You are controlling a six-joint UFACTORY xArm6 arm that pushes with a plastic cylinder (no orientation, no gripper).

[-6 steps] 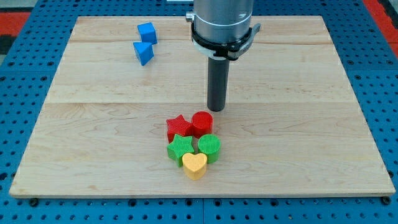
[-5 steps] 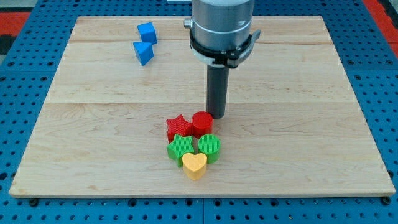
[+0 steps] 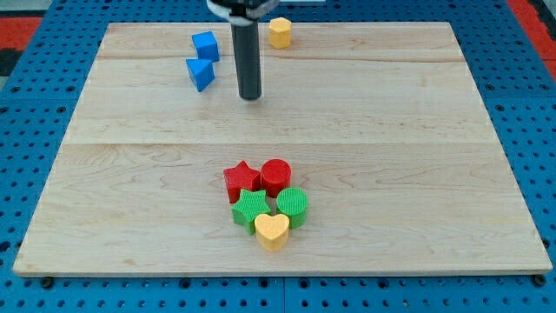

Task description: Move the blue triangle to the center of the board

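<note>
My tip (image 3: pixel 250 96) rests on the surface (image 3: pixel 391 130); no claw shows. The blue triangle (image 3: pixel 200 74) sits just to its view-left, apart.

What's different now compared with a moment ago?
My tip left the red cylinder and went toward the view's top left, stopping just right of the blue triangle. The red star and red cylinder have shifted slightly left. A yellow block, earlier hidden behind the arm, now shows. The blue cube and other blocks stayed put.
</note>
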